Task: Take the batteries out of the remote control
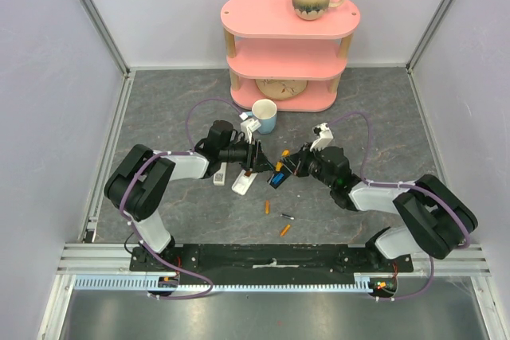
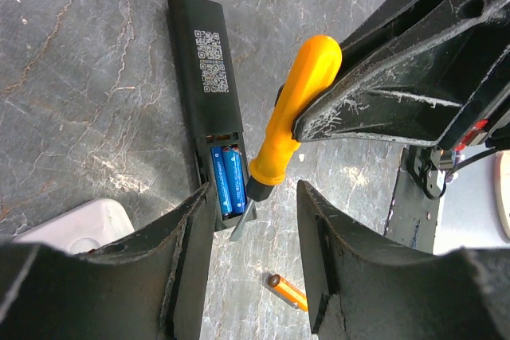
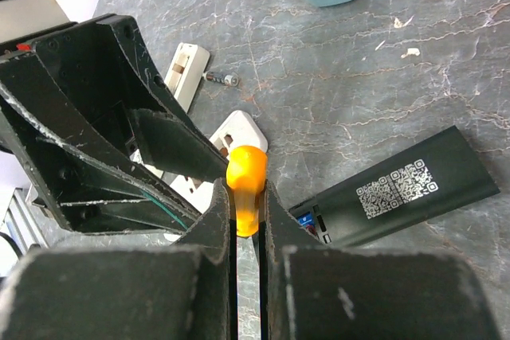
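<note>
Out on the near side of the table (image 1: 159, 117), three loose batteries (image 1: 268, 207) are already free, but two blue batteries (image 2: 227, 181) sit in the black remote (image 2: 203, 77)'s open bay, so I'd say it's partway done. The right gripper (image 3: 247, 205) pinches the orange screwdriver (image 3: 245, 169), whose tip is at those cells. The left gripper (image 2: 256, 189) is half spread, its fingers clear of the remote.

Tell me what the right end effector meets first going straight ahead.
Likely the black remote: the screwdriver in the right end effector has its tip beside the blue batteries; contact unclear.
</note>
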